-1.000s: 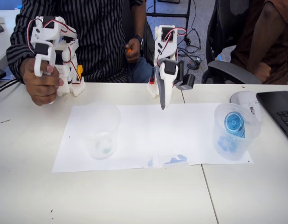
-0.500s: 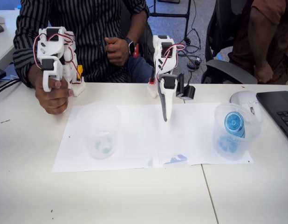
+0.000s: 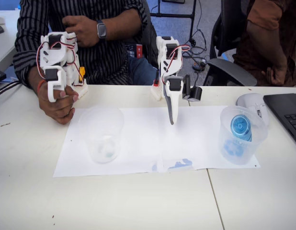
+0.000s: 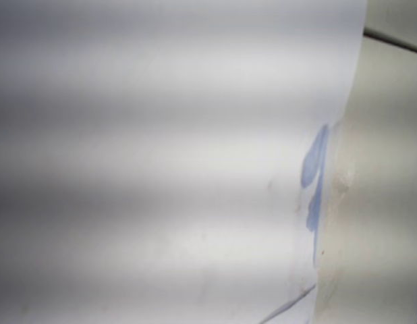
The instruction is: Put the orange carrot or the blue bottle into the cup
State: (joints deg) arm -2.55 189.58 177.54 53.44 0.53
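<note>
The blue bottle stands tilted inside the cup, a clear plastic cup with a blue mark on its base, at the right end of the white paper. My gripper hangs point-down over the paper's middle, well left of the cup, shut with nothing in it. The orange carrot is out of view. In the wrist view I look down on blurred white paper with a blue smear near its edge.
A second clear cup with a pale greenish base mark stands on the left of the paper. A white mouse and a laptop lie at the right. A person sits behind the table.
My gripper has dropped slightly and shifted a little right over the paper. The person's free hand has risen from lap height to chest height.
</note>
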